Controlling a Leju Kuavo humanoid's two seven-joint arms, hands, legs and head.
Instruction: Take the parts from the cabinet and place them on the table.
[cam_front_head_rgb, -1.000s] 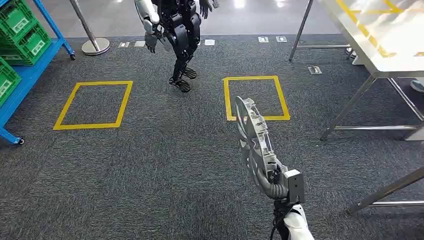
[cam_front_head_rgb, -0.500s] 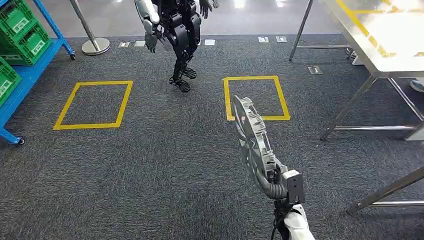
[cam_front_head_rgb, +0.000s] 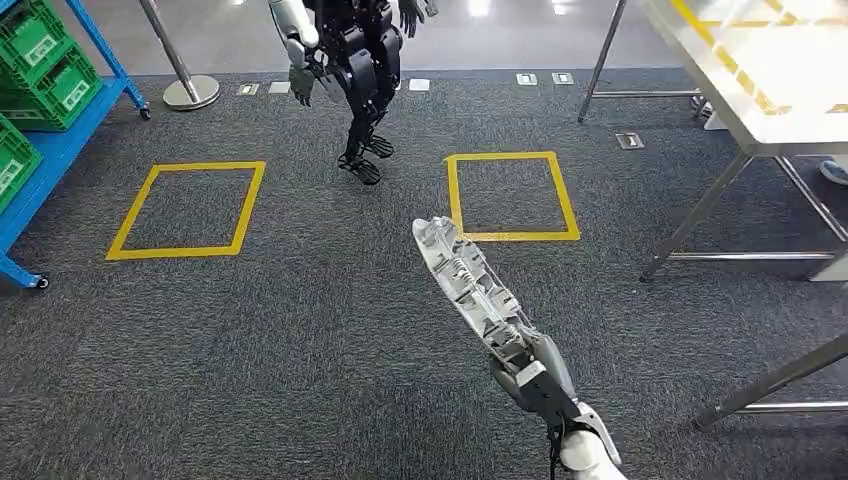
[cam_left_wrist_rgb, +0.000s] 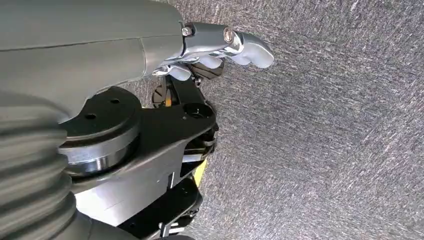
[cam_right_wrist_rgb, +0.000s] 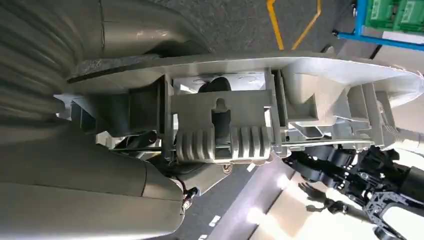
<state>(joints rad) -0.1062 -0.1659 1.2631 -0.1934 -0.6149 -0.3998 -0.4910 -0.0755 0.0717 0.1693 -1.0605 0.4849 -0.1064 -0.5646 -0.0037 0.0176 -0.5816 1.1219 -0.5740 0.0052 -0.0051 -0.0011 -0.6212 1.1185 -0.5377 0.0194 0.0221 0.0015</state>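
A long grey ribbed plastic part (cam_front_head_rgb: 465, 280) sticks up and forward from my right hand (cam_front_head_rgb: 535, 385), which grips its lower end above the carpet. The right wrist view shows the same part (cam_right_wrist_rgb: 225, 130) close up, its ribbed underside across the picture with my right hand (cam_right_wrist_rgb: 100, 165) wrapped around it. My left hand (cam_left_wrist_rgb: 220, 47) hangs over the carpet, holding nothing, its thumb stretched out. The steel table (cam_front_head_rgb: 770, 70) stands at the far right, well apart from the part.
A blue rack with green crates (cam_front_head_rgb: 40, 60) stands at the far left. Another humanoid robot (cam_front_head_rgb: 350, 60) stands ahead beside a stanchion base (cam_front_head_rgb: 190, 92). Two yellow floor squares (cam_front_head_rgb: 510, 195) (cam_front_head_rgb: 187, 208) mark the carpet. Table legs (cam_front_head_rgb: 700, 210) stand at the right.
My right wrist has turned: the part has swung its far end leftward and now leans lower, showing its narrow ribbed side instead of its broad curved face. The scene itself has not shifted.
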